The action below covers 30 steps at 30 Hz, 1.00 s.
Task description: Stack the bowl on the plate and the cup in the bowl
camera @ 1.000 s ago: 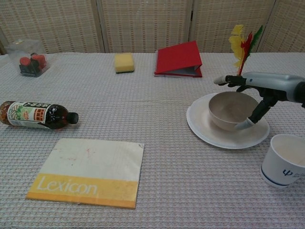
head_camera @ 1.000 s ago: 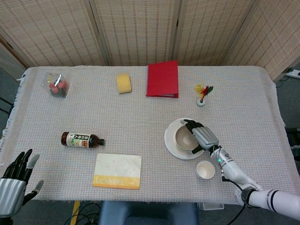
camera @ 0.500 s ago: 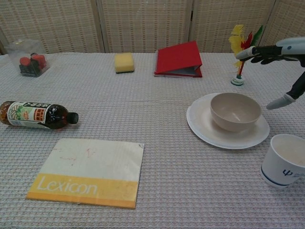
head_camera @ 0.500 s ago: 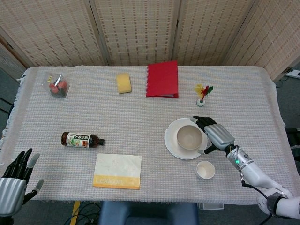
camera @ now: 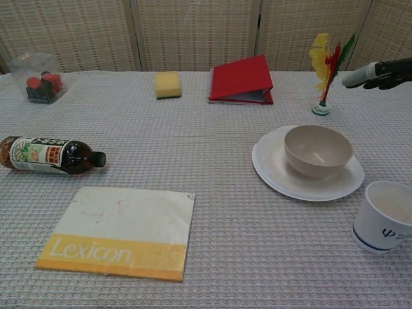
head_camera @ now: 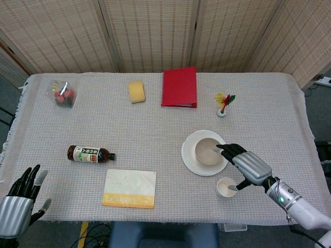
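Round beige bowl (head_camera: 208, 151) sits on the flat white plate (head_camera: 191, 161).
White paper cup (head_camera: 226, 187) stands near the plate; right robot hand (head_camera: 249, 166) hangs open above it, holding nothing.

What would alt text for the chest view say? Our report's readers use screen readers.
A beige bowl sits on a white plate on a woven tablecloth, with a paper cup standing apart on the cloth at lower right. Fingertips of the robot's right hand show at the upper right edge, holding nothing.

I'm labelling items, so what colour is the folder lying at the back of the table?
The folder is red, clearest in the chest view.
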{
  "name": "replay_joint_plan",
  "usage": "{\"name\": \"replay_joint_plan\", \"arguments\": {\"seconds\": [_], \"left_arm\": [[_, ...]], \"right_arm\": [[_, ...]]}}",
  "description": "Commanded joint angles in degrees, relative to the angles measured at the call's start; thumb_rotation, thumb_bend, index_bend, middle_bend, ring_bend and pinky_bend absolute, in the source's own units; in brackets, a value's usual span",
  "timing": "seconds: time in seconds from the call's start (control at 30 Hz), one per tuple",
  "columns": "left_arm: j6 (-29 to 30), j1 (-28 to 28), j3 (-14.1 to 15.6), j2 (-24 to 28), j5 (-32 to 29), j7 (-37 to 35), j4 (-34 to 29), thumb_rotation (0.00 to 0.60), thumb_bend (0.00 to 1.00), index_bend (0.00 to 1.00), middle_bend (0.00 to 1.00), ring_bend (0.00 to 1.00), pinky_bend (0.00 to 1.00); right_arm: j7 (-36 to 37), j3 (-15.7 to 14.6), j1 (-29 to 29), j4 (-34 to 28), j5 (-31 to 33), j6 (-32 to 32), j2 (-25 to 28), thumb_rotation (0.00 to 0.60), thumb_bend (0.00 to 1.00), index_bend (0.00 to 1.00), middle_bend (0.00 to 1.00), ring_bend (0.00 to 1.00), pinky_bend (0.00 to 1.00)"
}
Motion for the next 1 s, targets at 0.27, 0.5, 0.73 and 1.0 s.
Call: {"name": "replay_joint_plan", "arguments": {"seconds": [0.27, 0.5, 0.73, 1.0], "left_arm": [[-0.57, -0.19, 0.07, -0.35, -0.20, 0.63, 0.00, 0.600, 0.31, 0.00, 0.00, 0.00, 0.26], [-0.44, -0.16, 0.12, -0.32, -0.18, 0.60, -0.03, 0.600, 0.31, 0.00, 0.00, 0.00, 0.26], [-0.41, -0.17, 0.26, -0.24, -0.04, 0.51, -0.06, 0.600, 0.31, 0.00, 0.00, 0.00, 0.26], [0.03, -0.07, 0.14, 0.02, -0.18, 0.02, -0.08, 0.600, 0.31, 0.00, 0.00, 0.00, 0.26]], "right_arm": [[-5.35, -2.34, -1.50, 0.18, -0.65, -0.21, 0.69, 0.600, 0.04, 0.12, 0.00, 0.00, 0.00], [-6.39, -3.89, -0.99, 0.44, -0.54, -3.26, 0.46, 0.600, 0.04, 0.13, 0.00, 0.00, 0.00], [-7.12, -4.40, -0.65, 2.00, 0.26, -4.73, -2.11, 0.600, 0.04, 0.13, 0.00, 0.00, 0.00], [-8.23, -4.91, -0.42, 3.50, 0.51, -5.26, -4.51, 0.600, 0.04, 0.13, 0.00, 0.00, 0.00]]}}
